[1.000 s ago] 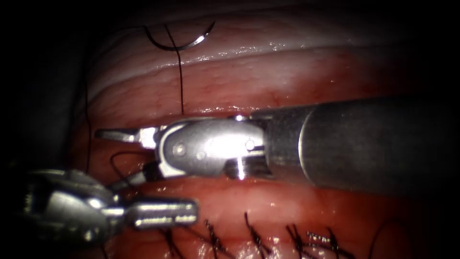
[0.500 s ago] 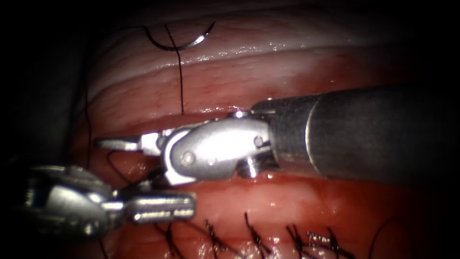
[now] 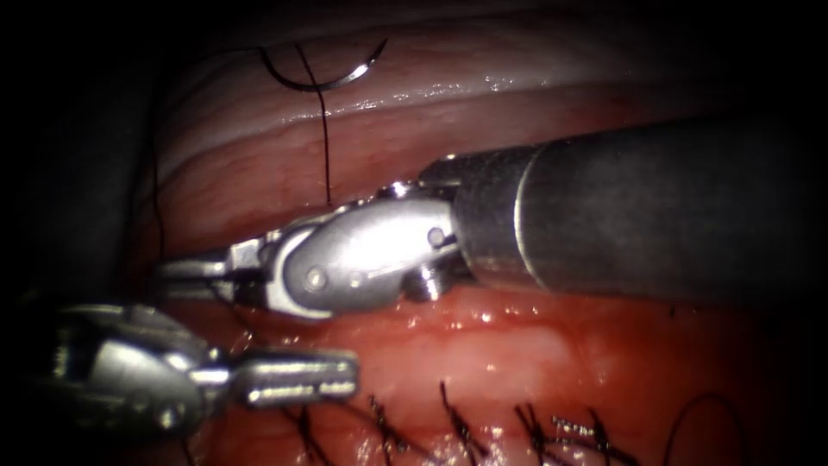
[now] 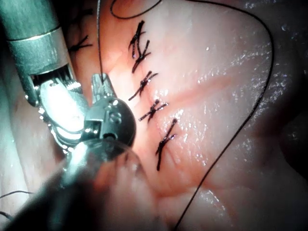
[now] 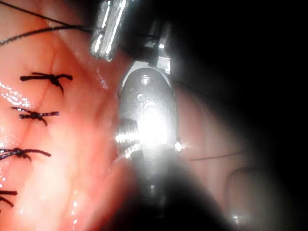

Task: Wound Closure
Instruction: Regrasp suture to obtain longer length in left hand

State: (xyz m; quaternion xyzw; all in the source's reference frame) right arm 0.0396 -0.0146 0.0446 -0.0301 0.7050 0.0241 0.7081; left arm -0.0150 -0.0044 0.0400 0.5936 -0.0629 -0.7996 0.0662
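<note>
The left tool (image 3: 293, 380), nearest of all, has its jaws closed; in the left wrist view they look pinched on the thread (image 3: 328, 147), a strand running straight off their tips; just behind it sit the finished stitches (image 3: 448, 418), dark knots in a row along the closed cut. Next back, the right tool (image 3: 194, 269) lies low across the tissue (image 3: 517, 345), its jaws drawn together; whether any thread is caught in them I can't make out. As for anything that holds something, there's only the fold beneath that tool's shaft, where red fluid (image 3: 483, 315) glistens. Beyond, the thread climbs the pale tissue to the needle (image 3: 323, 79), which lies loose on the surface at the far edge, held by neither tool, not in the tissue. I'd judge it light, stiff and slick; best taken on the body of its curve, away from the point and the thread end; the thread is limp and thin, likely to fray if crushed; the tissue is soft, wet, easily torn.
</note>
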